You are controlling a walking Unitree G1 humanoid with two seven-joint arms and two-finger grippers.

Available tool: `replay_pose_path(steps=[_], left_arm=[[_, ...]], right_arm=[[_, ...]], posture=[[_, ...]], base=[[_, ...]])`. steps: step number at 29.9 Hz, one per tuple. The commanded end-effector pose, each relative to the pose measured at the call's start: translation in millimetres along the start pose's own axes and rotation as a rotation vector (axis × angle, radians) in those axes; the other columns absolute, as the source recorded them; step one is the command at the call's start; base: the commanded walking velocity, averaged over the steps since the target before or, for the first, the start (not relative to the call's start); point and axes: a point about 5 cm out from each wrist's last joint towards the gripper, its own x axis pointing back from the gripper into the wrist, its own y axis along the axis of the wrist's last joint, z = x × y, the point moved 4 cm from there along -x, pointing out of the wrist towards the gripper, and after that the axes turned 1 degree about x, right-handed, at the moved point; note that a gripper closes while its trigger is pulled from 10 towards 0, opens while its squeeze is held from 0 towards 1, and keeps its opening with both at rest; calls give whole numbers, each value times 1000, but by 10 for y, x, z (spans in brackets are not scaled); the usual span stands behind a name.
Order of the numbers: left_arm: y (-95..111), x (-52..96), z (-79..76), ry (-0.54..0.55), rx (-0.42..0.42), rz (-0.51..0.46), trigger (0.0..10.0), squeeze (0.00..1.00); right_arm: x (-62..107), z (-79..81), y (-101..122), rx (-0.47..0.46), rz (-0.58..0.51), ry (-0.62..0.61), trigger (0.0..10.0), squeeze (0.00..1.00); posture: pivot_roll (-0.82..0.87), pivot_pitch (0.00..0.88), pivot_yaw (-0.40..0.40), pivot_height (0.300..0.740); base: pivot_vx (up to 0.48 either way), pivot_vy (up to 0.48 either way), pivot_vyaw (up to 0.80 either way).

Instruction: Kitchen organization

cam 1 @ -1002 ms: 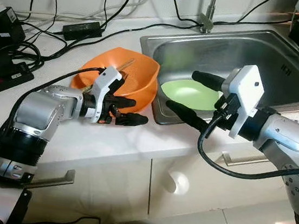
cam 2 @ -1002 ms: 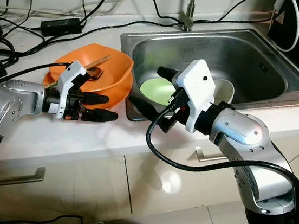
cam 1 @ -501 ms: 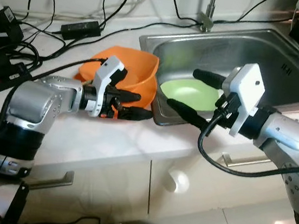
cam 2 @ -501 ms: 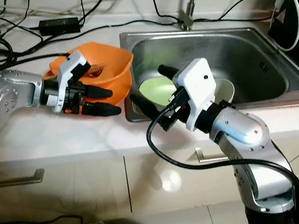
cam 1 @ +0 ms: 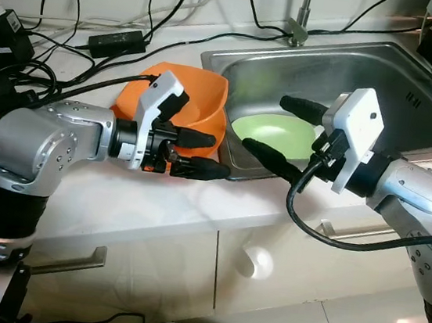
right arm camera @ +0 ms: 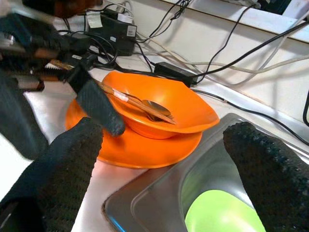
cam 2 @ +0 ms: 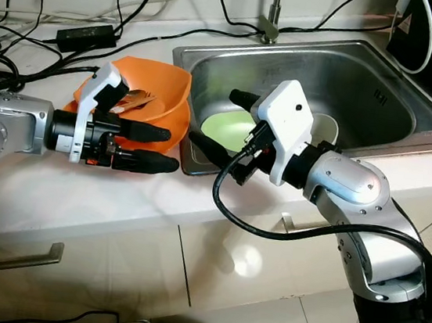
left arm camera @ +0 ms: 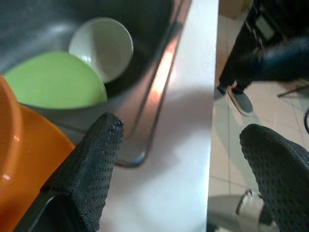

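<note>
Your left tool (cam 1: 201, 153) gapes beside the orange bowl (cam 1: 203, 105) near the table's front edge; your right tool (cam 1: 277, 129) gapes over the sink's (cam 1: 413, 99) front-left corner.

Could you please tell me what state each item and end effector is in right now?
Orange bowl: tilted on the orange plate, spoon inside.
Green plate: lying in the sink.
White cup: in the sink, empty.
Left end effector: open, beside the bowl.
Right end effector: open, over the sink edge.
</note>
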Motion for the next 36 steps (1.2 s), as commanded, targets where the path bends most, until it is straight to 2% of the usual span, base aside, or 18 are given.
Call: replay_pose_path(steps=[1, 4, 7, 8, 10, 14, 16, 17, 18, 20, 22, 24, 28, 29, 30, 33, 36], left_arm=[[149, 36, -45, -1, -22, -49, 10000, 0], [180, 36, -59, -1, -20, -68, 10000, 0], [325, 39, -61, 32, -57, -159, 10000, 0], [450, 54, -1, 84, -83, -241, 10000, 0], [485, 60, 18, 101, -90, -263, 10000, 0], [660, 115, 185, 246, -89, -410, 10000, 0], [679, 141, 274, 332, -82, -462, 10000, 0], [684, 177, 364, 446, -122, -503, 10000, 0], [684, 177, 364, 446, -122, -503, 10000, 0], [651, 247, 484, 587, -114, -562, 10000, 0], [627, 307, 547, 666, -96, -602, 10000, 0], [601, 388, 576, 753, -156, -626, 10000, 0], [590, 561, 618, 896, -224, -657, 10000, 0], [460, 556, 635, 955, -224, -642, 10000, 0], [460, 556, 635, 955, -224, -642, 10000, 0], [250, 429, 564, 993, -250, -632, 10000, 0], [126, 302, 493, 1008, -232, -629, 10000, 0]], right_arm=[[-19, -33, 77, 30, -25, -7, 10000, 0], [-22, -50, 81, 32, -28, -15, 10000, 0], [-26, -90, 84, 37, -32, -33, 10000, 0], [-28, -121, 90, 39, -37, -52, 10000, 0], [-28, -132, 92, 39, -39, -59, 10000, 0], [-29, -219, 101, 33, -53, -117, 10000, 0], [-30, -262, 106, 28, -63, -148, 10000, 0], [-31, -298, 113, 18, -75, -178, 10000, 0], [-31, -298, 113, 18, -75, -178, 10000, 0], [-32, -336, 121, 4, -92, -217, 10000, 0], [-32, -356, 123, -4, -100, -239, 10000, 0], [-29, -388, 123, -24, -114, -274, 10000, 0], [-1, -468, 123, -72, -149, -361, 10000, 0], [13, -487, 113, -87, -156, -387, 10000, 0], [13, -487, 113, -87, -156, -387, 10000, 0], [9, -490, 96, -98, -159, -409, 10000, 0], [-9, -470, 97, -102, -163, -413, 10000, 0]], posture=[[44, 34, 91, 740], [45, 31, 91, 740], [47, 25, 89, 740], [48, 23, 89, 740], [48, 23, 89, 740], [49, 17, 88, 740], [49, 18, 88, 740], [49, 19, 86, 740], [49, 19, 86, 740], [48, 22, 83, 740], [48, 23, 79, 740], [48, 24, 78, 740], [47, 29, 73, 740], [45, 29, 70, 740], [45, 29, 70, 740], [43, 30, 70, 740], [37, 29, 65, 740]], base=[[0, 0, 0], [0, 0, 0], [0, 0, 0], [0, 0, 0], [0, 0, 0], [0, 0, 0], [0, 0, 0], [0, 0, 0], [0, 0, 0], [0, 0, 0], [0, 0, 0], [0, 0, 0], [0, 0, 0], [0, 0, 0], [0, 0, 0], [0, 0, 0], [0, 0, 0]])
